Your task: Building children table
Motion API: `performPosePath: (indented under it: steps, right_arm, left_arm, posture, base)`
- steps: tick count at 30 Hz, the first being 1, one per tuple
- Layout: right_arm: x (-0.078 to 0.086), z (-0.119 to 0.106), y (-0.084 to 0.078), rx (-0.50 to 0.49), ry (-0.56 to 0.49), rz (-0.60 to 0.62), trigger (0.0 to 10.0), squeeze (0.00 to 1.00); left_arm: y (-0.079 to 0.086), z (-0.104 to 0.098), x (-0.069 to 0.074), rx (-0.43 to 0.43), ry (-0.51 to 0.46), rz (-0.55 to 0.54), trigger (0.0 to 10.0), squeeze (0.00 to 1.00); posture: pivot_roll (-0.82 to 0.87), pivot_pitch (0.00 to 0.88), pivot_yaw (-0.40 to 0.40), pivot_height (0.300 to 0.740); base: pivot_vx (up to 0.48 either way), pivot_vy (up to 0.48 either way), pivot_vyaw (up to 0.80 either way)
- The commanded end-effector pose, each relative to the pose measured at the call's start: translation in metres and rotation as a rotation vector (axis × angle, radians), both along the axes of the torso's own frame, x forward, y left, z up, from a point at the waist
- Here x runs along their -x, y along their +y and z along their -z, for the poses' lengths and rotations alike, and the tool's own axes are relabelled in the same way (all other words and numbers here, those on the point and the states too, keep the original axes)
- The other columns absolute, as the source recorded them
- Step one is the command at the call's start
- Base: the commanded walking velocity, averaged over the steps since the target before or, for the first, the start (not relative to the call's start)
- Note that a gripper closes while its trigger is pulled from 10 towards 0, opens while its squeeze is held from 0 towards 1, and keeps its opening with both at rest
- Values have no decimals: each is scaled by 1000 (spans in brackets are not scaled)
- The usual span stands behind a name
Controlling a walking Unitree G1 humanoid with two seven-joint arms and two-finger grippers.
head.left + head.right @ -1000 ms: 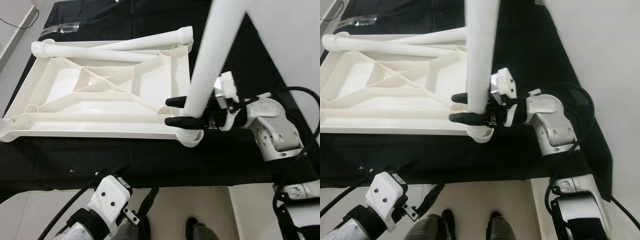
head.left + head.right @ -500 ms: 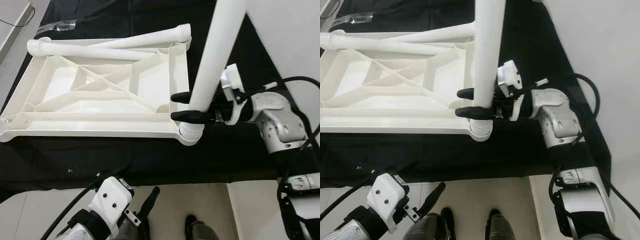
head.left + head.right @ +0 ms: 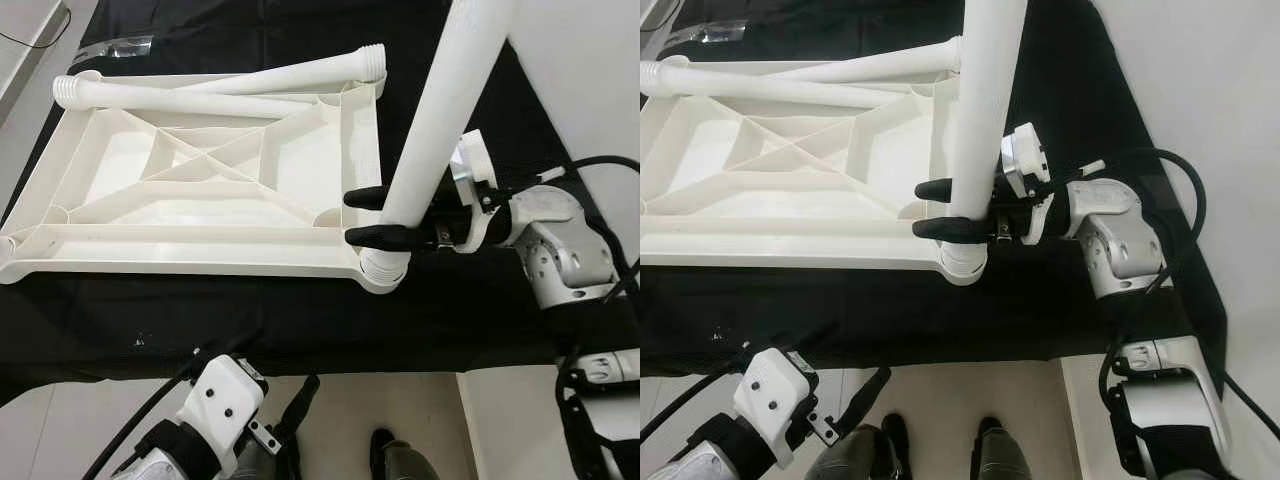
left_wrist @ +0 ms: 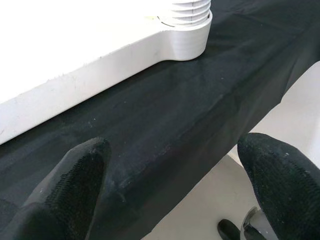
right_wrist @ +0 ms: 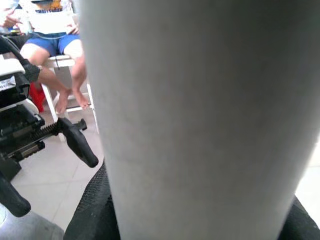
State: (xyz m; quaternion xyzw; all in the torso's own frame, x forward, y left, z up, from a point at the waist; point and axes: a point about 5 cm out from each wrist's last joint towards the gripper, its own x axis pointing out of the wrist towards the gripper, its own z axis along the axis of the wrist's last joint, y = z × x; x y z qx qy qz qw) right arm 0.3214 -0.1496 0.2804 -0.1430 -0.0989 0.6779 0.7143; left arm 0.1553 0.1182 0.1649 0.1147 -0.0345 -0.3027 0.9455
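Right gripper: you have the right gripper (image 3: 362,217) at centre right of the frame, its two black fingers clenched around the upright table leg (image 3: 430,130) near that leg's lower end.
Table leg: white tube, long axis near vertical, leaning toward the upper right of the frame; its threaded foot sits in the corner socket (image 3: 383,270).
Key relation: the socket lies directly below your grasp, so the coming move looks like a turn or push along the leg's own axis.
Tabletop panel: the upturned white tabletop (image 3: 200,180) fills the upper left on a black cloth (image 3: 300,320), with two spare legs (image 3: 190,95) lying across its far edge.
Left gripper: the left gripper (image 4: 175,185) hangs released at lower left, farther from the socket.
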Motion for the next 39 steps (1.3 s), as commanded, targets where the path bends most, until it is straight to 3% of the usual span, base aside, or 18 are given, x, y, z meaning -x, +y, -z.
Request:
performPosePath:
  steps: [1,9,17,39]
  right_arm:
    - [5,23,12,65,77,-70,10000,0]
    - [5,32,20,170,37,-91,10000,0]
    - [1,29,19,174,34,-77,10000,0]
    - [-15,41,12,149,106,208,10000,0]
  left_arm:
    - [-2,0,4,0,2,14,10000,0]
    - [-2,0,4,0,-4,10,10000,0]
    - [-2,-1,3,1,-7,8,10000,0]
    - [-4,0,2,4,-11,5,10000,0]
  posture:
    - [15,349,40,740]
    - [17,356,35,740]
    - [14,359,34,740]
    - [4,360,29,740]
  base:
    - [0,0,0]
    - [0,0,0]
    - [0,0,0]
    - [0,0,0]
